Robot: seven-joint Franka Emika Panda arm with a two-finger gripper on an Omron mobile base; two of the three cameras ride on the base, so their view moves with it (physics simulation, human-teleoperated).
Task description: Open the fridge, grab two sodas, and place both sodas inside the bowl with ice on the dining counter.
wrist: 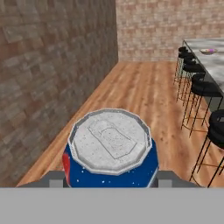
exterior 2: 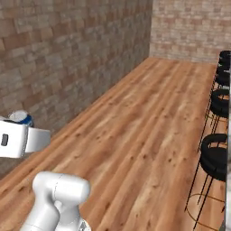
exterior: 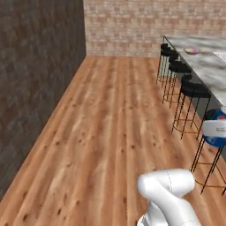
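Observation:
My gripper [wrist: 111,180] is shut on a blue soda can [wrist: 111,144] with a silver lid, which stands upright between the fingers. The can [exterior: 216,141] and the gripper [exterior: 215,129] sit at the right edge of the left base view, beside the stools. They also appear low at the left of the right base view, can [exterior 2: 21,118] and gripper [exterior 2: 20,128]. The marble dining counter [exterior: 207,62] runs along the right. Far down it lies a small shallow bowl [exterior: 191,51] with a pinkish spot in it [wrist: 208,51]. The fridge is out of view.
A row of black bar stools [exterior: 194,90] lines the counter's near side [exterior 2: 214,155]. A brick wall [wrist: 52,78] runs along the left and another closes the far end. Wide wooden floor [exterior: 110,132] lies between the wall and the stools.

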